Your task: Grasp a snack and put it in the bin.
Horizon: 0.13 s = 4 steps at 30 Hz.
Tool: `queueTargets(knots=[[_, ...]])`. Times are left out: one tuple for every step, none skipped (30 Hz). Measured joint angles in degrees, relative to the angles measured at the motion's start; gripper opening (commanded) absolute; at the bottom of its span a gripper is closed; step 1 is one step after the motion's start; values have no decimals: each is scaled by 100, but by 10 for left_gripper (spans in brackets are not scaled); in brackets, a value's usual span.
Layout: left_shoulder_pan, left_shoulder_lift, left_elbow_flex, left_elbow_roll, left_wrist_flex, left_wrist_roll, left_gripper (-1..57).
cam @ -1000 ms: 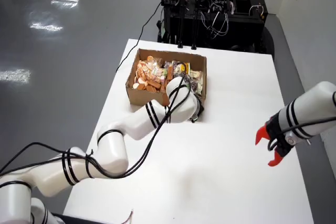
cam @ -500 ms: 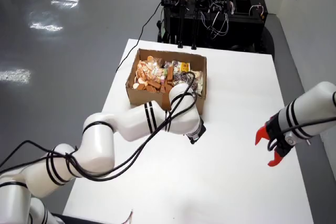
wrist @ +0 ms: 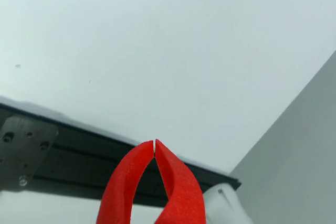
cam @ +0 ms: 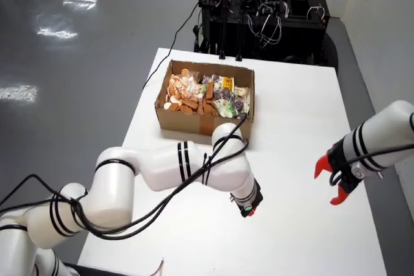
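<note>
In the view from above, a cardboard box (cam: 169, 114) stands at the far left of the white table (cam: 291, 114), filled with several packaged snacks (cam: 194, 92). My working arm reaches from the lower left, and its gripper (cam: 250, 209) hangs low over the middle of the table, well in front of the box. In the view that rides on the gripper, the red fingertips (wrist: 137, 166) touch each other with nothing between them, so the gripper (wrist: 154, 143) is shut. No snack shows in it.
A second white arm with a red gripper (cam: 335, 184), jaws apart, hangs still over the table's right side. Black equipment with cables (cam: 259, 11) stands behind the table. The riding view shows a black rail (wrist: 68, 140) and grey floor (wrist: 299, 145).
My arm has swung away from the box's front edge toward the near middle of the table, gripper now well clear of the box. The second arm has not moved.
</note>
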Motion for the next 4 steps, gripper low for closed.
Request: queueTargets(knots=[[-39,-2,-10,-54,-1,22,-4],[-69,-4,-23,-111,-1,46,-4],[-105,-6,-43,-171,-3,70,-4],[-131,-6,-65,-211,-3,83,-4]])
